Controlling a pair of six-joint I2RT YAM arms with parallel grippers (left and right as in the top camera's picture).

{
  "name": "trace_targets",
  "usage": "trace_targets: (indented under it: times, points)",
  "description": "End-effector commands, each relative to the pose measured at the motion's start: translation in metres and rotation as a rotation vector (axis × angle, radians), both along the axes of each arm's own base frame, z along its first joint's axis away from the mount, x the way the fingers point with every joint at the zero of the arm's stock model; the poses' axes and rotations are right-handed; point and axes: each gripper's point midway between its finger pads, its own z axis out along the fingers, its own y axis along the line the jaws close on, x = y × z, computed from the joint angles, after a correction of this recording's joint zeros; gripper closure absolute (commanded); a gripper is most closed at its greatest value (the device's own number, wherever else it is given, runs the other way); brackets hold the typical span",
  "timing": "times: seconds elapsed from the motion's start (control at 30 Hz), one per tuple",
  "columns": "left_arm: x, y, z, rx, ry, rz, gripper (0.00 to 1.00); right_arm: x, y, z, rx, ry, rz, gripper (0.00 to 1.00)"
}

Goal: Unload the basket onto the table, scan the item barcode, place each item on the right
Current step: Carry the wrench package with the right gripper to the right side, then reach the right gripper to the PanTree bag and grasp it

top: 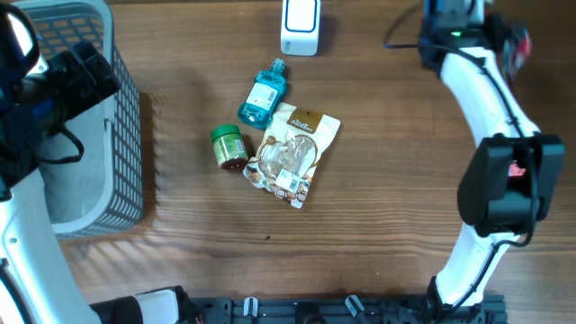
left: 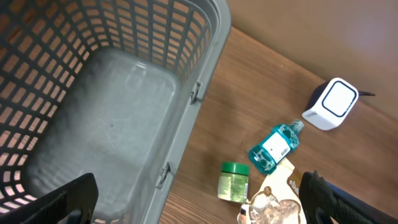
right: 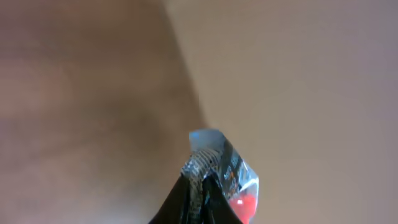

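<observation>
Blur fills most of the right wrist view: only the right hand (right: 200, 186) is readable, its two fingers pressed together with no gap. A small pale and red shape sits at their tip, too soft to name. Behind it are tan and brown patches that cannot be made out. From overhead, that arm's far end runs off the top edge, so the hand itself is hard to pick out there.

The left hand (left: 199, 202) stands wide and holds nothing. Only its two dark fingers (left: 62, 202) show, cut off at the bottom corners of the left wrist view. It hangs above the grey basket (left: 205, 56) at the left end of the counter (top: 378, 207).

Three items lie together mid-counter, well apart from both hands. A blue bottle (top: 263, 94) lies on its side, a green-lidded jar (top: 229, 147) lies just left of it, and a clear snack pouch (top: 292, 153) touches both. The white scanner (top: 300, 27) sits beyond them and is clipped by the top edge of the overhead view.

The left wrist view shows the scanner whole, as well as a white label on the bottle, but it cuts the pouch off at the bottom. The overhead view shows the pouch whole.
</observation>
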Motion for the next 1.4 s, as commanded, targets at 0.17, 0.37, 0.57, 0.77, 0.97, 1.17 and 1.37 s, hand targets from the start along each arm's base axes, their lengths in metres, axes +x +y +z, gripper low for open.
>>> trace_targets:
  times: [0.17,0.37,0.57,0.77,0.97,1.17,1.37]
  points:
    - [0.000,0.002,0.002,-0.003,-0.008,0.006,0.00,-0.086,-0.053,-0.116,0.612,-0.330,-0.600,0.95]
    - [0.000,0.002,0.002,-0.003,-0.008,0.006,0.00,-0.146,-0.103,-0.148,0.607,-0.348,-0.817,0.95]
    - [0.000,0.002,0.002,-0.003,-0.008,0.006,0.00,-0.155,-0.121,-0.156,0.798,-0.303,-0.783,0.00]
    - [0.000,0.002,0.002,-0.003,-0.008,0.006,0.00,-0.109,-0.119,-0.046,0.834,-0.557,-0.584,0.00]
    - [0.000,0.002,0.002,-0.003,-0.008,0.006,0.00,-0.078,-0.038,0.103,1.001,-0.789,-0.210,0.00]
    - [0.000,0.002,0.002,-0.003,-0.008,0.006,0.00,-0.058,0.148,0.083,1.484,-0.460,0.125,0.00]
    - [0.000,0.002,0.002,-0.003,-0.008,0.006,0.00,-0.090,0.278,-0.026,1.670,-0.144,0.031,0.00]
